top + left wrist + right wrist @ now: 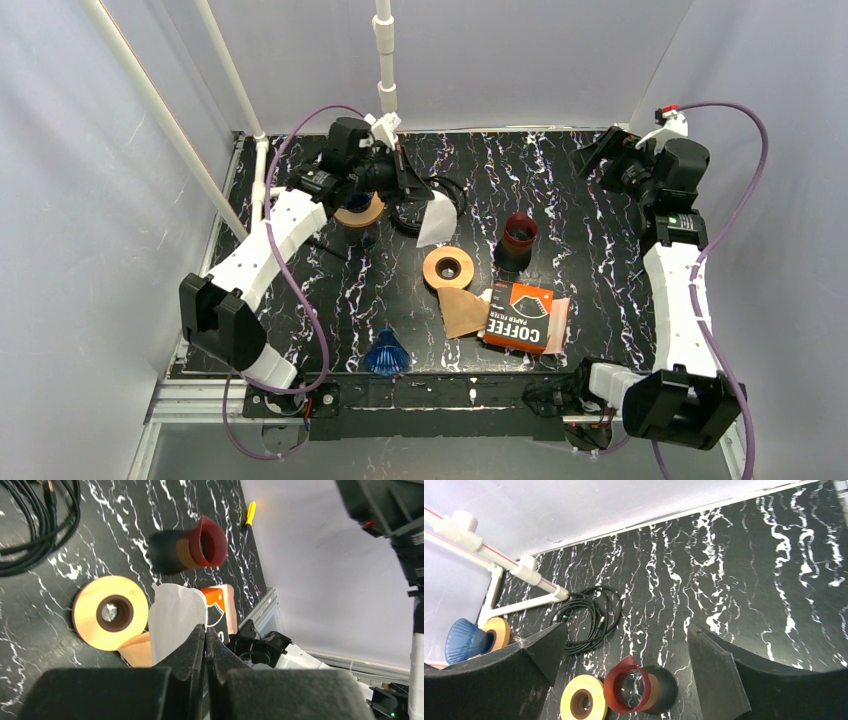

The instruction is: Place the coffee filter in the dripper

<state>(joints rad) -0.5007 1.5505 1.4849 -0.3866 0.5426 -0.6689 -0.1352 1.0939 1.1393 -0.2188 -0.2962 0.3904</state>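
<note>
Box [522, 318] beside brown filter [460, 312] reads "COFFEE" ("PAPER FILTER").

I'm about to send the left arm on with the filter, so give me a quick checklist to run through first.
1. Grip: ok, the left hand is shut on the white filter.
2. Filter opened into a cone: cannot tell.
3. Mouth of the red dripper free: ok, nothing sits inside.
4. Filter over the dripper: not ok, it hangs to the dripper's left, beyond the wooden ring.
5. Path clear of the right hand: ok, it is open, far off at the right.
</note>
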